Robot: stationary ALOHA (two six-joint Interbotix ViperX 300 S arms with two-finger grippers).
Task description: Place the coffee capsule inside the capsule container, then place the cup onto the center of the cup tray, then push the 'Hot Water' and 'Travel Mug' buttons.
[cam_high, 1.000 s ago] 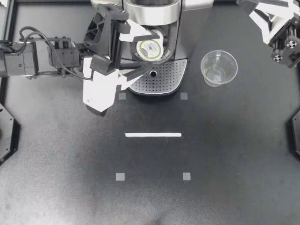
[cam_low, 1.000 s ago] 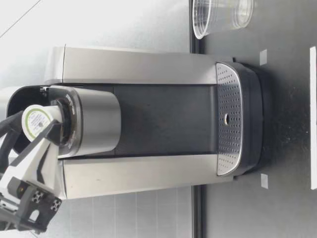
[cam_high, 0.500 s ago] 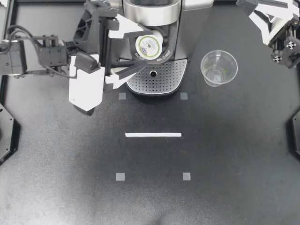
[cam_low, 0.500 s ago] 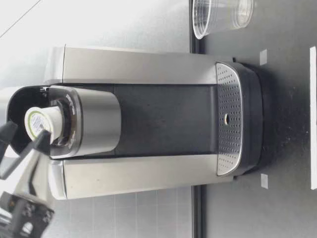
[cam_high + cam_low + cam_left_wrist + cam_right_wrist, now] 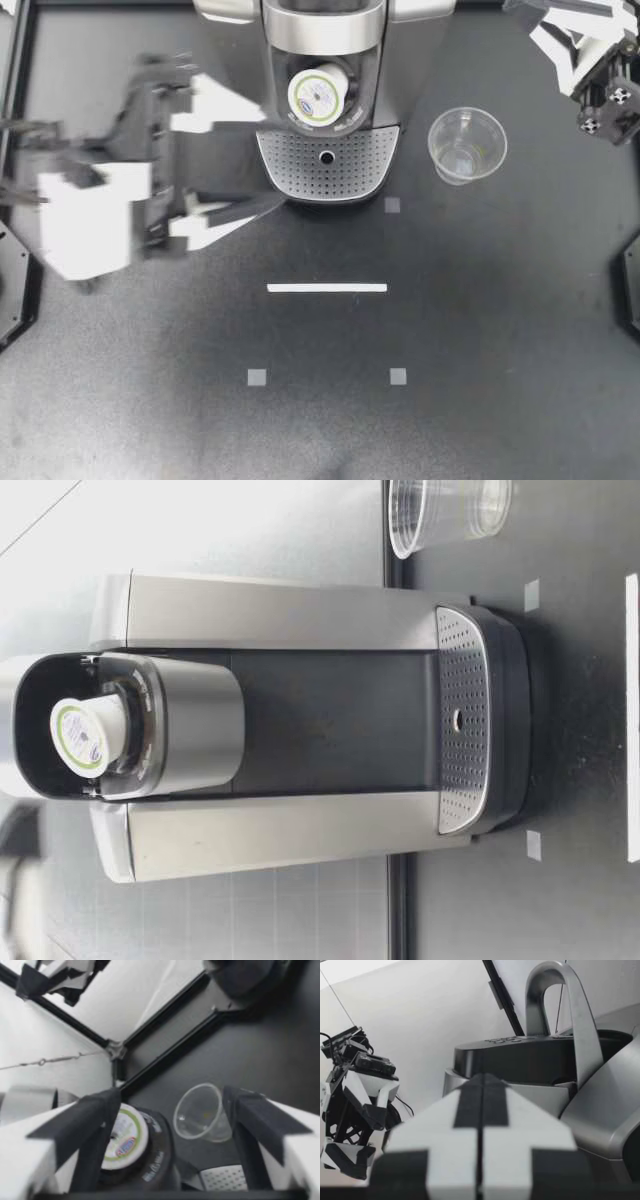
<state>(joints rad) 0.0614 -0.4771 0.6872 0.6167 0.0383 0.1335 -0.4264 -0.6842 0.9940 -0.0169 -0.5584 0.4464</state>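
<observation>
The coffee capsule [image 5: 318, 95] sits lid-up in the machine's open capsule holder [image 5: 352, 100], free of any gripper. My left gripper [image 5: 255, 160] is open and empty, blurred, to the left of the perforated cup tray [image 5: 345, 175]. In the left wrist view its fingers [image 5: 85, 1130] stand wide apart, with the capsule [image 5: 122, 1135] and the clear plastic cup [image 5: 202, 1112] ahead of them. The cup [image 5: 467, 145] stands upright on the table, right of the machine. My right gripper [image 5: 545, 30] is shut and empty at the back right. In the low view the capsule [image 5: 82, 737] leans out of the holder.
The coffee machine [image 5: 325, 30] stands at the middle of the table's back edge, its lid handle [image 5: 555, 990] raised. A white tape line [image 5: 327, 288] and small grey squares [image 5: 257, 377] mark the dark tabletop in front of it.
My left gripper has pulled back to the left, away from the holder, still open. The capsule stays in the holder. The right arm and the cup have not moved.
</observation>
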